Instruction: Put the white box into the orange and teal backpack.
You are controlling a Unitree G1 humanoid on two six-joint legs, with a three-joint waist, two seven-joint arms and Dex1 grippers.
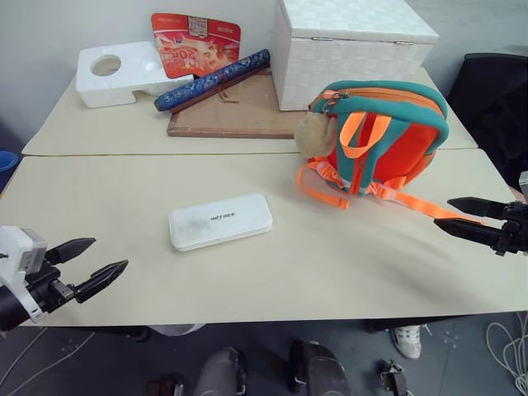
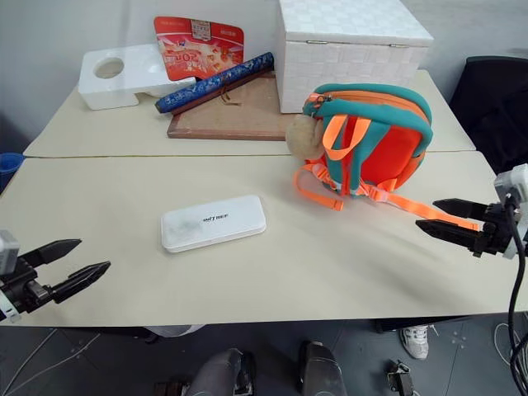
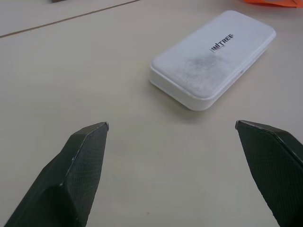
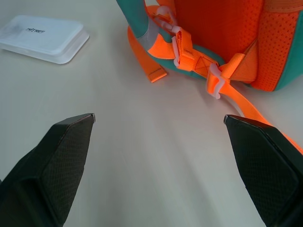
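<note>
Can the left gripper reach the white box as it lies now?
Probably yes. The left gripper is open and empty, and only bare table lies between it and the white box. The box lies flat, apart from the backpack, with nothing on it.

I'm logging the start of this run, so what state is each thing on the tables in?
white box: flat on the near table, closed, untouched.
backpack: upright, straps trailing on the table; whether its zip is open cannot be told.
woven box: lid shut.
left gripper: open, empty.
right gripper: open, empty.
</note>
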